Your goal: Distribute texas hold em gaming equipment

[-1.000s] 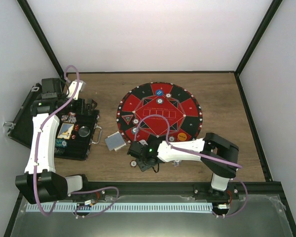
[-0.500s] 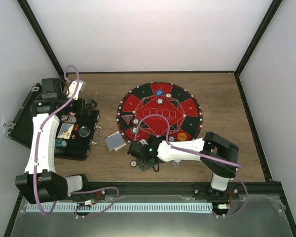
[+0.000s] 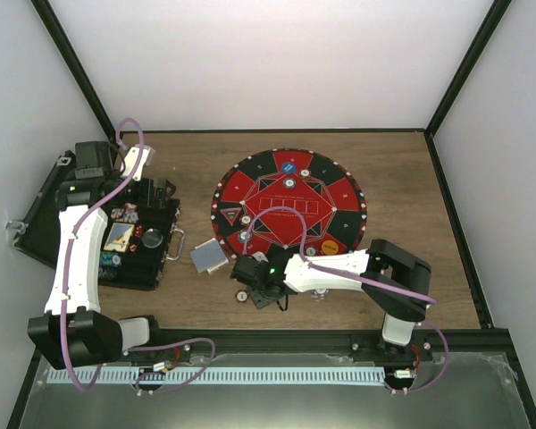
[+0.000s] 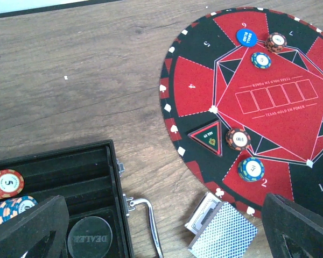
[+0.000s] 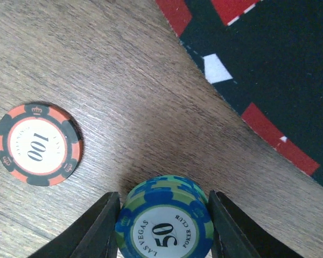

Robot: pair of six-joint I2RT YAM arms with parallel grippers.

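Note:
My right gripper point(image 5: 164, 228) is shut on a short stack of blue-green "50" poker chips point(image 5: 166, 226) over the wood, just off the near-left rim of the round red-and-black poker mat point(image 3: 290, 179). An orange "100" chip point(image 5: 37, 144) lies flat on the wood to the left of the stack. My left gripper point(image 4: 161, 236) is open and empty above the right edge of the black case point(image 4: 70, 166). A grey-backed card deck point(image 4: 223, 232) lies between the case and the mat. Several chips, such as a blue one point(image 4: 251, 169) and an orange one point(image 4: 238, 139), sit on the mat with a blue disc point(image 4: 246, 37).
The open case holds more chips point(image 4: 5, 185) and a dark "DEALER" disc point(image 4: 90, 236); its metal handle point(image 4: 151, 226) sticks out towards the deck. A triangular "ALL IN" marker point(image 4: 210, 136) and an orange disc point(image 3: 329, 247) lie on the mat. Walls close in the table at the back and sides.
The right arm has edged very slightly left with the chip stack between its fingers. The left arm has not moved.

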